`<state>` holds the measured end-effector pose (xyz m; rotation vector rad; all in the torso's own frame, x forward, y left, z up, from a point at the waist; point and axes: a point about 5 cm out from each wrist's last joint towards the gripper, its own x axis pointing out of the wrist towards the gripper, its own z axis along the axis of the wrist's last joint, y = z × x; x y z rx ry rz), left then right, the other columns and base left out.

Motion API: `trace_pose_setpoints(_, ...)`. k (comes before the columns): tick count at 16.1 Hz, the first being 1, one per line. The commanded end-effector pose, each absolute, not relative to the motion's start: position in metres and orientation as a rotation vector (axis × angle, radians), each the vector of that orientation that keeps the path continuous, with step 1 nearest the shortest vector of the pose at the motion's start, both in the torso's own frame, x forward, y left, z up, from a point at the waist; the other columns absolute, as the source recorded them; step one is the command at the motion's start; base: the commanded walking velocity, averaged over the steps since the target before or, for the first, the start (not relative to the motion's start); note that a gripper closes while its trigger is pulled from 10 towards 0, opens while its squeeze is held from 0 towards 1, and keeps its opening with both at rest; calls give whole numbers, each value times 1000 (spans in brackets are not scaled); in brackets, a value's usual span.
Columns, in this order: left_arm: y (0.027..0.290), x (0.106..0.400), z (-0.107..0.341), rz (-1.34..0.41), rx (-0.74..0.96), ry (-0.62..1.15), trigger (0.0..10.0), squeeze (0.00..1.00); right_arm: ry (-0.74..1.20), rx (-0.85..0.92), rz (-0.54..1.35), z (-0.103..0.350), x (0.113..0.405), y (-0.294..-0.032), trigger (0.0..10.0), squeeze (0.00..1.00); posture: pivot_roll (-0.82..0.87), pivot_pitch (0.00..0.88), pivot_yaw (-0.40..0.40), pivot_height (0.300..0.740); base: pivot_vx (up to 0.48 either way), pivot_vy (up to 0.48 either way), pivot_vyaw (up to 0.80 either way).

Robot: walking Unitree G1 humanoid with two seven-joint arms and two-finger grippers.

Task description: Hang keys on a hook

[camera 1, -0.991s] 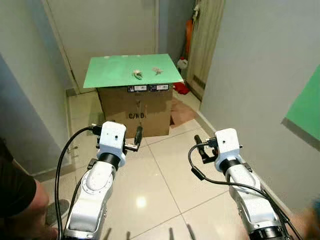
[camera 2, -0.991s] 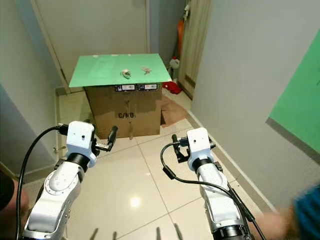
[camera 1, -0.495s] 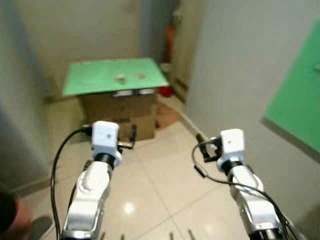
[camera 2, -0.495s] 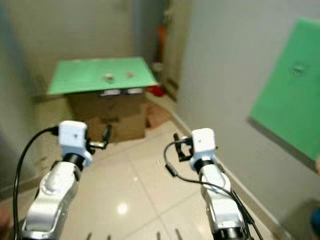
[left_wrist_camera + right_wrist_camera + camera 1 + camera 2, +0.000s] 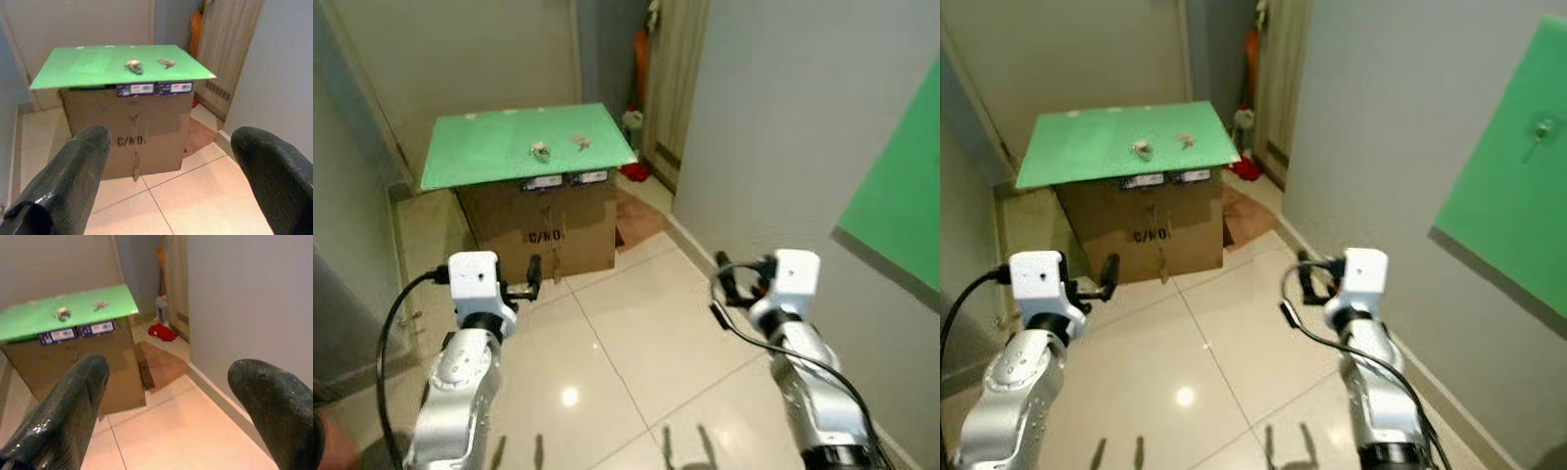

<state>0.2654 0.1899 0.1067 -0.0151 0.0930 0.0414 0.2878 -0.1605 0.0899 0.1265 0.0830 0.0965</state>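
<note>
The robot stands on the pale glossy floor tiles [image 5: 636,343] of a narrow hallway, and I judge it is at the approach step: nothing has been picked up, and the keys are well apart from both arms. Two small bunches of metal keys lie on the flat green sheet [image 5: 480,147] that tops the brown cardboard box [image 5: 543,230] serving as a table, in the upper left of the left eye frame; the left bunch of keys [image 5: 540,150] and the right bunch of keys [image 5: 578,142] sit near each other toward the sheet's right half, apart and not touching. The box is closed under the sheet, so what it holds cannot be told; two white barcode labels [image 5: 161,88] are stuck along its upper front edge. The left pincer [image 5: 532,273] hangs low in the frame at the lower left, its black fingers spread wide and empty, pointing at the box. The right pincer [image 5: 724,279] at the lower right is likewise parted and holds nothing. On the grey wall at the right edge hangs a green panel [image 5: 1518,166] with a small metal hook [image 5: 1540,129] on it, in the upper right of the right eye frame. The next move, as I see it, calls for walking closer to the box until one bunch comes within reach, then carrying it back to that hook.
</note>
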Motion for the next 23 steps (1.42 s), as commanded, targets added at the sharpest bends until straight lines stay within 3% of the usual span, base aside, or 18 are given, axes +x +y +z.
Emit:
trace_pose_setpoints(1, 182, 269, 111, 21, -17, 74, 10000, 0, 87, 106, 64, 88, 284, -172, 10000, 0, -45, 0, 1, 740, 454, 0, 0)
trace_pose_setpoints(13, 165, 271, 119, -27, 2, 24, 10000, 0, 88, 73, 142, 89, 287, -163, 10000, 0, -38, 0, -13, 740, 467, 0, 0)
trace_pose_setpoints(18, 159, 271, 118, -43, 7, 22, 10000, 0, 120, -3, 163, 84, 287, -161, 10000, 0, -37, 0, -18, 740, 469, 0, 794)
trace_pose_setpoints(23, 163, 272, 122, -20, 52, -8, 10000, 0, 138, -5, 181, 80, 288, -159, 10000, 0, -22, 0, -29, 740, 469, 0, 0)
